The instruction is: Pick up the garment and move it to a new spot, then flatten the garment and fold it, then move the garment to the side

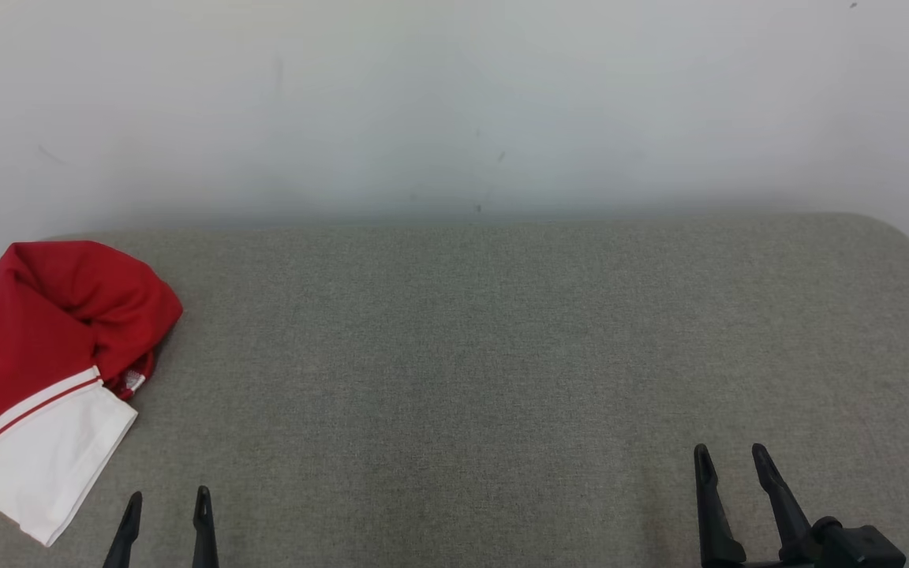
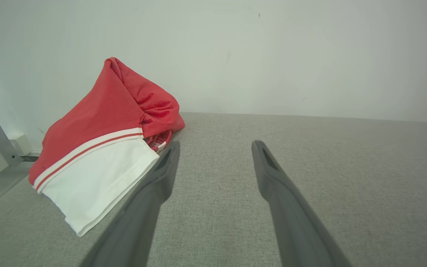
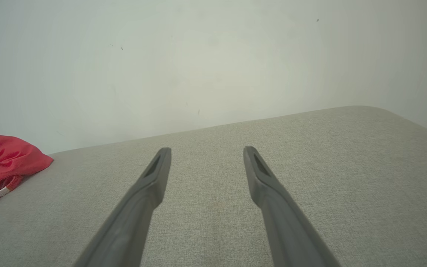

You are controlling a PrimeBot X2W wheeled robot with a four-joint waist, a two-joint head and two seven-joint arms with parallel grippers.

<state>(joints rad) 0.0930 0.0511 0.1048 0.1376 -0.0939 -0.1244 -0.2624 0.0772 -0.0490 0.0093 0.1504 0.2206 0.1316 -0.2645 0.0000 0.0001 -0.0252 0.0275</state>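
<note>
Nothing looks done yet: the garment (image 1: 44,347) lies bunched, untouched, at the left edge of the surface (image 1: 502,355), while the left gripper (image 1: 169,495) and right gripper (image 1: 731,450) hover empty with fingers apart, leaving pickup, flattening, folding and moving aside.

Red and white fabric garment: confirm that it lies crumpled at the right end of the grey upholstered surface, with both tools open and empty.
Wrong on the side. The red and white fabric garment lies crumpled at the left end of the grey upholstered surface, as the head view shows. Both the left tool and the right tool are open and empty.
</note>
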